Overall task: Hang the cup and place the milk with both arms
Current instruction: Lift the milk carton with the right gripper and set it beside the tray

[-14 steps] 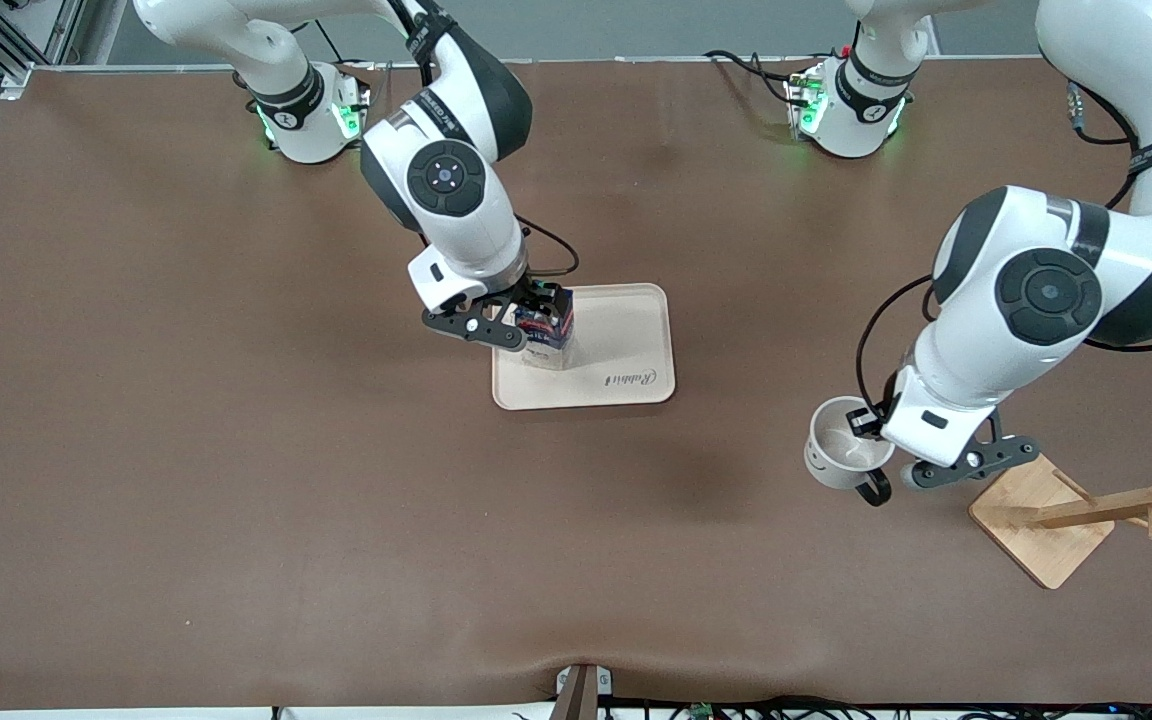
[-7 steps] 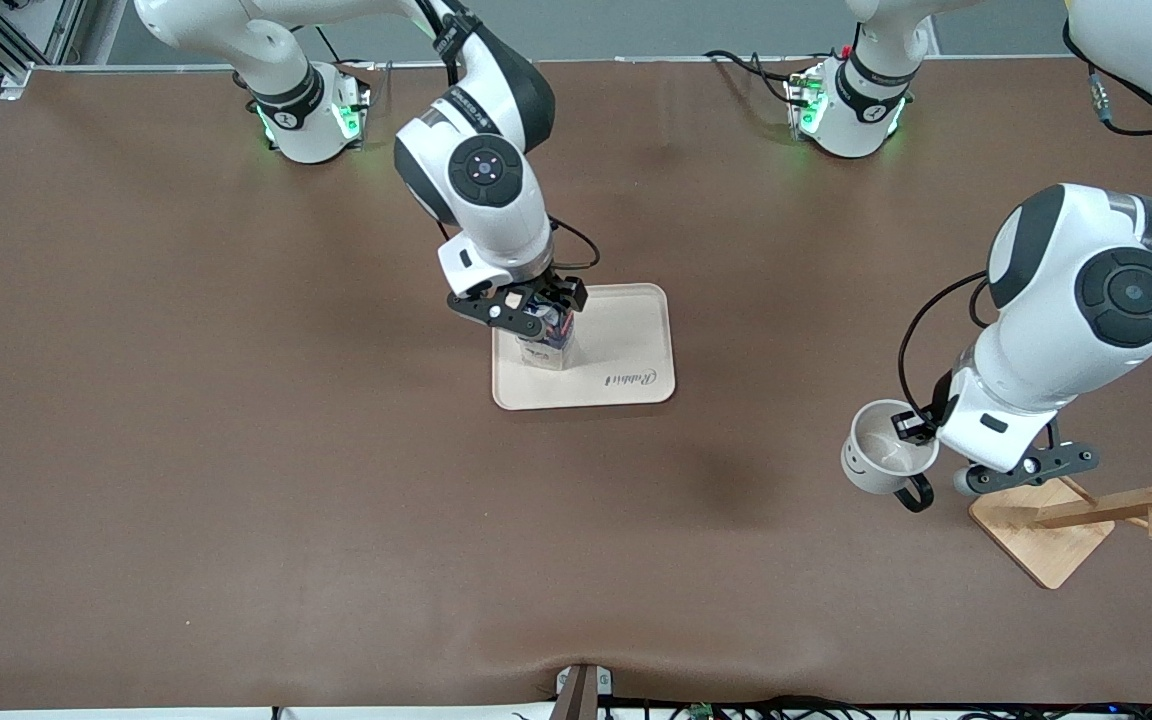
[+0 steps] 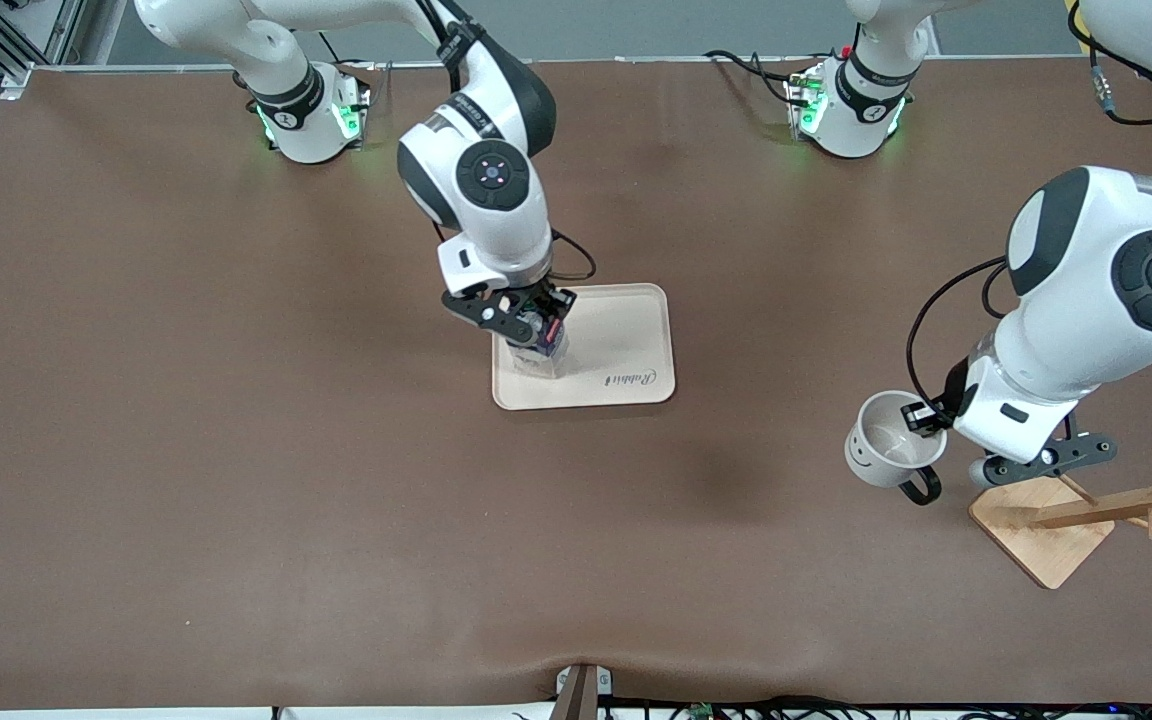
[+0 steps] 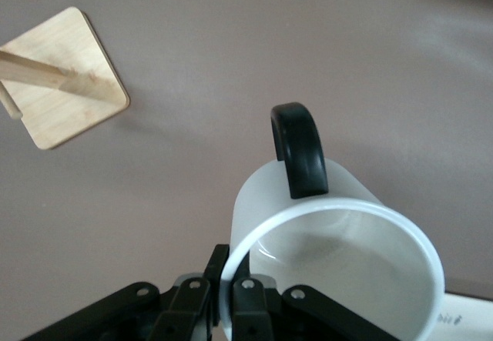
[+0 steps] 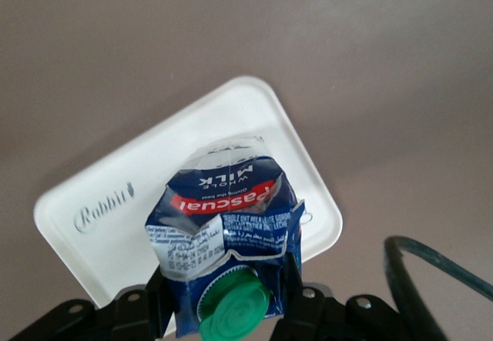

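The white cup [image 3: 881,455] with a smiley face and black handle [image 3: 921,487] hangs tilted from my left gripper [image 3: 924,418], which is shut on its rim, over the table beside the wooden rack [image 3: 1041,530]. In the left wrist view the fingers pinch the cup's wall [image 4: 339,241], one inside and one outside, at the gripper [image 4: 227,295]. My right gripper [image 3: 534,325] is closing on the top of the blue and white milk [image 3: 542,350], which stands on the beige tray [image 3: 626,330]. The right wrist view shows the milk [image 5: 223,225], its green cap [image 5: 235,306] and the tray [image 5: 100,202].
The rack has a square wooden base [image 4: 62,79] and a post with pegs [image 3: 1126,505], at the left arm's end of the table. Both arm bases [image 3: 306,115] glow green along the table's edge farthest from the front camera. A brown mat covers the table.
My left gripper has carried the cup toward the rack. My right gripper has shifted and turned a little over the milk on the tray.
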